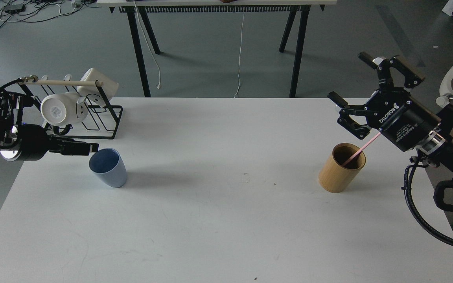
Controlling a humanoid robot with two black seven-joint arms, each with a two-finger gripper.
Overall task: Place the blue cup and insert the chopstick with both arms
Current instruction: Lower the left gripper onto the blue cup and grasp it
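Hovering just left of blue cup (108, 167), left tool (89, 148) is pointing fingers toward cup rim; fingers dark, edge-on, so spread or clenched cannot be told. Blue cup is standing upright on tabletop (226, 220), near mug rack (92, 118) holding white mugs (59, 109). Right tool (362, 96) is hanging released, fingers spread wide, above bamboo cylinder (340, 168). Pink chopstick (358, 152) is leaning inside cylinder, tip passing beneath right tool.

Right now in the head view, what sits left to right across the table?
Left gripper → blue cup → bamboo holder with the pink chopstick → right gripper.
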